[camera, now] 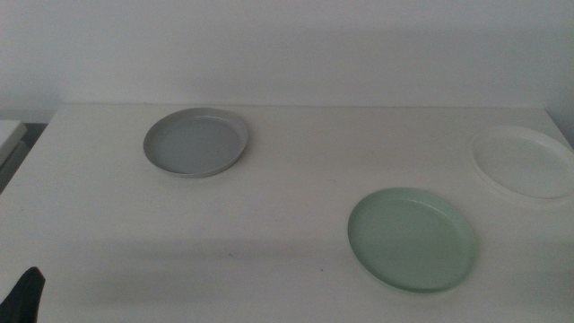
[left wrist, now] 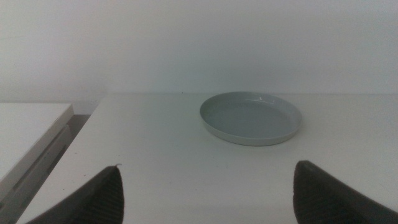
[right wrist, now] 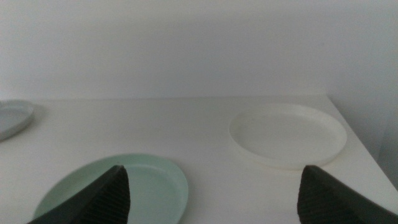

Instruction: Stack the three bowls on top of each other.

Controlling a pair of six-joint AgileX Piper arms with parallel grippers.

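Note:
Three bowls lie apart on the white table (camera: 269,215). The grey bowl (camera: 195,142) sits at the back left, and it lies ahead of my left gripper (left wrist: 208,186) as the grey bowl (left wrist: 251,117). At the front right rests the mint green bowl (camera: 413,238), and the white bowl (camera: 524,161) is by the right edge. My left gripper waits at the bottom left corner of the middle view, jaws wide apart, nothing held. My right gripper (right wrist: 214,190) is open too, with the green bowl (right wrist: 124,190) just before it and the white bowl (right wrist: 287,134) further off.
A plain white wall stands behind the table. A lower white surface (left wrist: 28,134) adjoins the table's left side. The table's right edge runs close beside the white bowl.

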